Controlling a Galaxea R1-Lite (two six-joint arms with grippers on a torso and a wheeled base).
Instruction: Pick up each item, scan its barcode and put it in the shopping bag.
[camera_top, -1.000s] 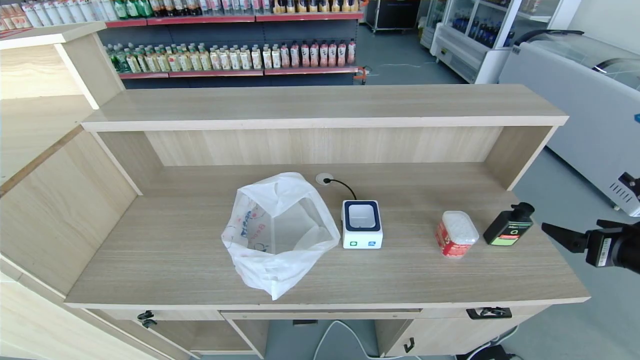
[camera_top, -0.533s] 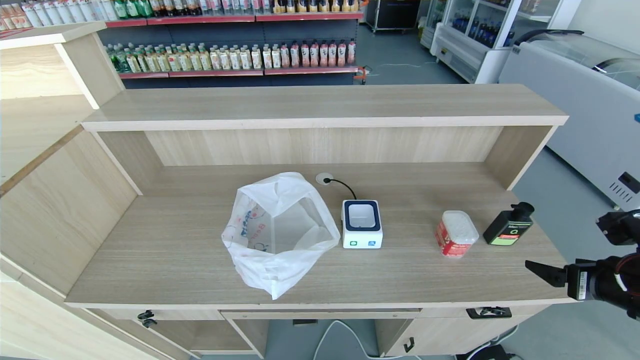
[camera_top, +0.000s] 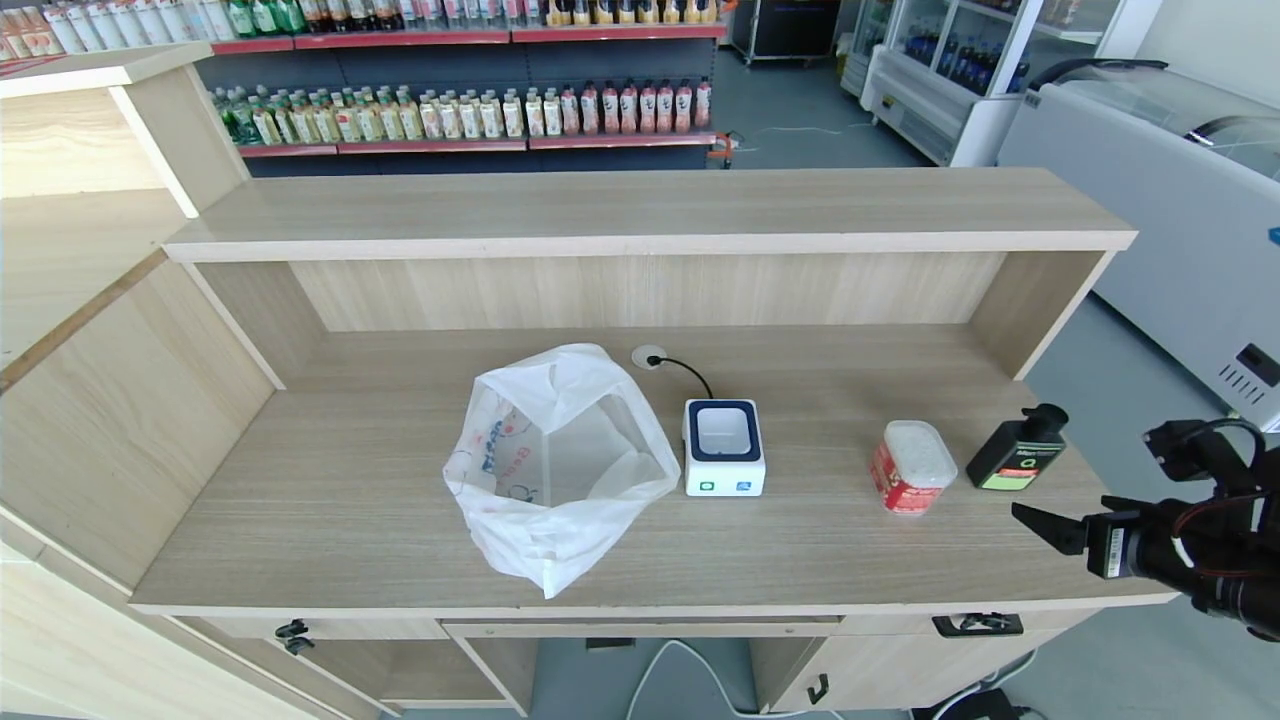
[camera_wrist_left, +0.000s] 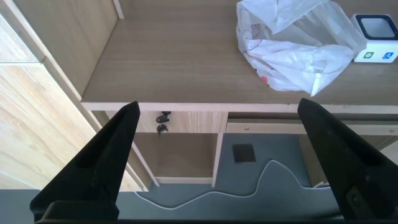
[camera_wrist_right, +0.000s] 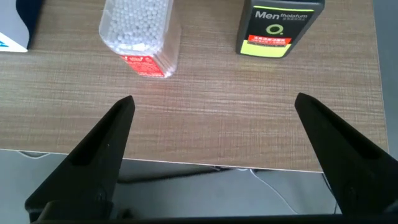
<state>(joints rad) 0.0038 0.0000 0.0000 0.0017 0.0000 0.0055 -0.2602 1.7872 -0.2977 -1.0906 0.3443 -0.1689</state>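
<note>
Right gripper (camera_wrist_right: 214, 106) spread wide at the counter's (camera_wrist_right: 249, 137) near edge, facing bead jar (camera_wrist_right: 140, 31) and black bottle (camera_wrist_right: 280, 25), side by side. Risk: a wide finger clips the neighbour and topples it.

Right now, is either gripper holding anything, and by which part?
Nothing held. Left gripper and right gripper both open, empty; jar and bottle sit on the counter.

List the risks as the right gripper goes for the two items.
The black bottle sits close to the counter's right edge; a nudge from the open right gripper might push it off. The bead jar is close beside it, so grabbing one may knock the other. The shopping bag sags; an item could catch its rim.
</note>
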